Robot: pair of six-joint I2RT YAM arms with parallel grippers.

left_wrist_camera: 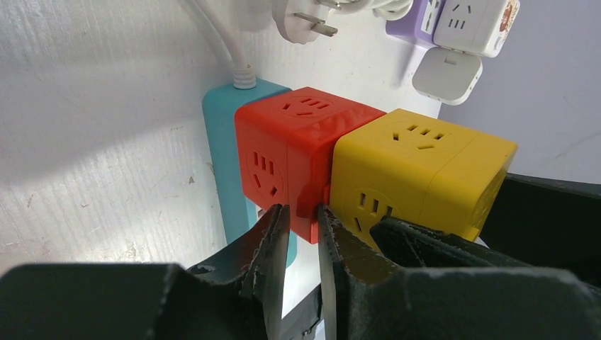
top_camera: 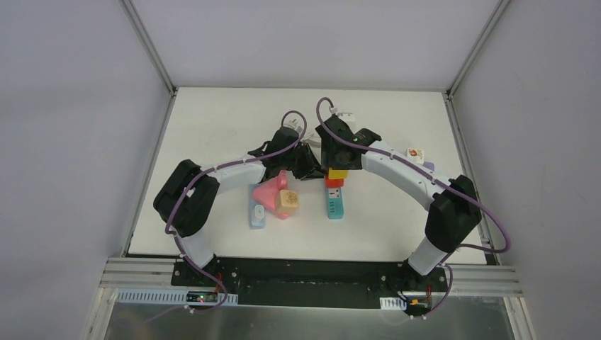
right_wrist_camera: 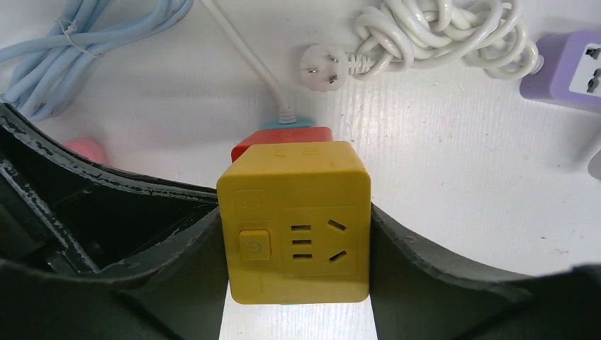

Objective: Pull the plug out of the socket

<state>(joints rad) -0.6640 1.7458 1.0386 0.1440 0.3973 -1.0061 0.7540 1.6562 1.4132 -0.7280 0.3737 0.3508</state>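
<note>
Yellow cube plug (right_wrist_camera: 294,223) sat pushed into the top face of a red cube socket (left_wrist_camera: 283,156). The red cube itself stood on the end of a teal power strip (left_wrist_camera: 220,142) lying flat on the white table (top_camera: 212,127).

In the top view the three formed one straight line. The strip lay nearest the arm bases, the red cube came next, and the yellow cube was farthest out. Up from the strip ran the axis your pull would have to follow.

Your right gripper (right_wrist_camera: 294,241) was the arm on the job. Its two fingers were clamped against opposite side faces of the yellow cube, and the cube's switch and pin holes faced the wrist camera. The red cube showed directly behind it, so the plug lay straight ahead of the jaws, with the socket beyond.

Your left gripper (left_wrist_camera: 301,212) came in from the side, its tips just beside the seam between the red and yellow cubes. Its jaws stood nearly closed, with a thin slit between them. The pictures did not show whether they pinched anything or only pressed there.

Judging from this, the yellow cube was still fully seated. A clean release would call for drawing it straight up, away from the red cube. The red cube would need bracing, or it could lift off the strip.
</note>
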